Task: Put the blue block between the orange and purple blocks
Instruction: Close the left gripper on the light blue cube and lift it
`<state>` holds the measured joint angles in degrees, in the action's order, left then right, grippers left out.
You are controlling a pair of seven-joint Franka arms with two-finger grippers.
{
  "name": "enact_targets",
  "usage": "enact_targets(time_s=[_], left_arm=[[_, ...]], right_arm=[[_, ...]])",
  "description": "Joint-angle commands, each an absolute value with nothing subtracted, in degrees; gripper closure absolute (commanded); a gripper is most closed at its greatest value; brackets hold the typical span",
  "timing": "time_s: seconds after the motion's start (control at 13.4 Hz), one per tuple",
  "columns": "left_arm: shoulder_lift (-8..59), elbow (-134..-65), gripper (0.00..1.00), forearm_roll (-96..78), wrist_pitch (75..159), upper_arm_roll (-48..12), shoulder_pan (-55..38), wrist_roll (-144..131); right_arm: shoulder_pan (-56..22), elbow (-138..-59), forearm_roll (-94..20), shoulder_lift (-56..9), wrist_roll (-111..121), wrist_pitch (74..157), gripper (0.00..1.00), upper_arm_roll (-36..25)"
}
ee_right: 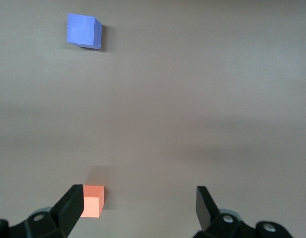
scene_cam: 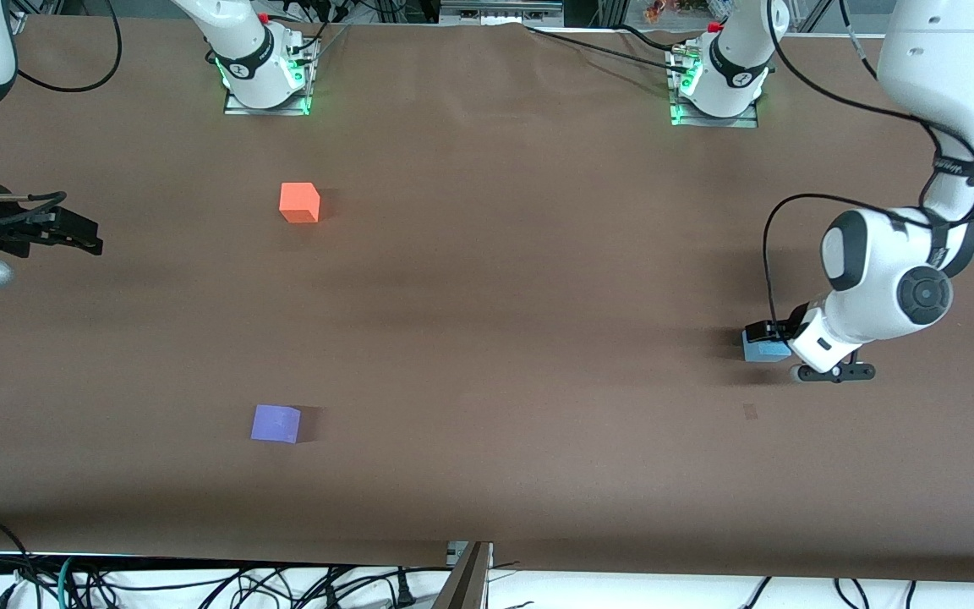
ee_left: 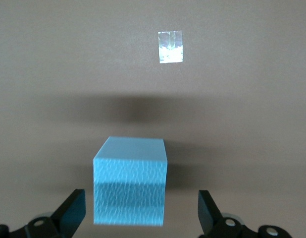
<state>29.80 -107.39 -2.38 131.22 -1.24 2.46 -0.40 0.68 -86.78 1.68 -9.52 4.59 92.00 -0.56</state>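
Purple block (scene_cam: pixel 276 423) lies nearest; left gripper (scene_cam: pixel 768 337) straddles blue block (scene_cam: pixel 764 348), jaws apart; right gripper (scene_cam: pixel 73 230) waits, jaws apart.

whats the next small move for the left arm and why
Probably close the left gripper on the blue block: its open fingers already straddle the block, with gaps either side, and the block sits far from the orange block and purple block.

Blue block (ee_left: pixel 129 187) matt, grainy; table (scene_cam: pixel 487 338) matt brown.
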Motion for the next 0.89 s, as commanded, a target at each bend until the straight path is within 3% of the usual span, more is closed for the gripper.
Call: enact_targets(time_s=[0.0, 0.15, 0.22, 0.3, 0.37, 0.45, 0.52, 0.82], left_arm=[[31.2, -106.3, 0.00, -3.3, 132.6, -1.4, 2.6, 1.5], [32.0, -106.2, 0.00, -3.3, 132.7, -1.4, 2.8, 1.5], [32.1, -106.2, 0.37, -3.0, 132.7, -1.4, 3.0, 1.5], [32.1, -106.2, 0.53, -2.9, 132.7, -1.4, 2.9, 1.5], [32.1, -106.2, 0.61, -2.9, 132.6, -1.4, 3.2, 1.6], [32.1, -106.1, 0.75, -2.9, 132.5, -1.4, 3.2, 1.8], [31.7, -105.9, 1.00, -3.1, 131.8, -1.4, 2.9, 1.7], [29.5, -99.6, 1.00, -4.2, 121.1, -8.2, 1.8, -0.4]], right_arm=[[0.9, -85.6, 1.1, -10.5, 4.0, 92.3, 0.00, -0.4], [0.9, -85.6, 1.0, -11.1, 4.0, 92.4, 0.00, -0.4], [0.9, -85.6, 1.0, -11.3, 4.1, 92.3, 0.00, -0.4], [0.8, -85.6, 1.1, -11.3, 4.2, 92.0, 0.00, -0.3], [0.7, -85.6, 1.0, -11.5, 4.1, 91.6, 0.00, -0.3], [0.4, -85.6, 0.9, -11.5, 4.5, 91.6, 0.00, -0.3], [0.1, -85.6, 1.0, -11.5, 4.3, 91.6, 0.00, -0.3], [0.2, -85.6, 1.3, -11.9, 4.9, 91.7, 0.00, -0.4]])
